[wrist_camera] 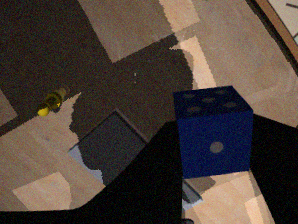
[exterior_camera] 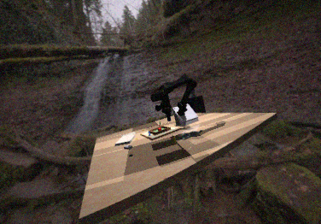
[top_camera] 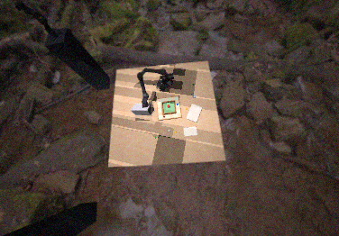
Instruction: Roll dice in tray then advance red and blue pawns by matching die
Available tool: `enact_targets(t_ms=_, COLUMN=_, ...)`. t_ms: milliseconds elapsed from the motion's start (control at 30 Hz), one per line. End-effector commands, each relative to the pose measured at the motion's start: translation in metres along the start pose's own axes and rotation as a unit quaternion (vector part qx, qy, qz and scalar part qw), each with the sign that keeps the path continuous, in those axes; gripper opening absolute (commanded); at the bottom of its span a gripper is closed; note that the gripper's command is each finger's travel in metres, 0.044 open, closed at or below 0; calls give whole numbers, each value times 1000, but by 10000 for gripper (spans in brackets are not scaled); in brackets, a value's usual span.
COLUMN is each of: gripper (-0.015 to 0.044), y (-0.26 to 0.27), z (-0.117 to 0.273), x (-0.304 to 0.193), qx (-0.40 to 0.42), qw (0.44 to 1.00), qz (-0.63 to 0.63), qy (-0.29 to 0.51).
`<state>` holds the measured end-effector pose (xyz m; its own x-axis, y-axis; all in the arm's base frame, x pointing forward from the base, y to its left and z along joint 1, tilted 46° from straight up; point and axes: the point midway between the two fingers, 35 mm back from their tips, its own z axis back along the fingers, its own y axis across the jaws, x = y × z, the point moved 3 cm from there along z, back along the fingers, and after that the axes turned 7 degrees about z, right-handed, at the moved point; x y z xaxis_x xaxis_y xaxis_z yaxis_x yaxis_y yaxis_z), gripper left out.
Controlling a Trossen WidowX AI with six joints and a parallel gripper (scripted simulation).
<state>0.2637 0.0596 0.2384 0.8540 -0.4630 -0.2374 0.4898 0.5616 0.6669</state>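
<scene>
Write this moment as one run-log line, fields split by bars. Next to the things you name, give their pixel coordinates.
claw [wrist_camera: 208, 127] [exterior_camera: 164, 114]: shut on blue die [wrist_camera: 215, 146] | die: lifted | next, likely: drop into tray [top_camera: 162, 107]

in the top view, the tray [top_camera: 162, 107] [exterior_camera: 160, 133] sits on the board [top_camera: 178, 111] [exterior_camera: 146, 136]; right of the board lies a slab [top_camera: 195, 113] [exterior_camera: 125, 138], left a box [top_camera: 141, 111] [exterior_camera: 190, 114].

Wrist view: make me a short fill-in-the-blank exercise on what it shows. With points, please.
The die [wrist_camera: 213, 132] between the fingers of the gripper [wrist_camera: 208, 127] is colored ____.
The die's face toward the camera, below its top face, shows ____ pip.
The die's top face shows ____ pips.
The small object [wrist_camera: 51, 103] lying at the left of the view is colored ____.

Missing words: blue; one; five; yellow.
</scene>
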Motion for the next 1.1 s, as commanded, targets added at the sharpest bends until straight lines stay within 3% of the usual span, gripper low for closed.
enact_targets(t_ms=0, gripper=0, y=-17, z=-4, x=14, qx=-12, qw=999, qz=-38, qy=-6)
enact_targets(t_ms=433, gripper=0, y=-103, z=-19, x=73, qx=-24, qw=976, qz=-218, qy=-12)
enact_targets(t_ms=1067, gripper=0, y=-235, z=-40, x=94, qx=-6, qw=892, qz=-451, qy=4)
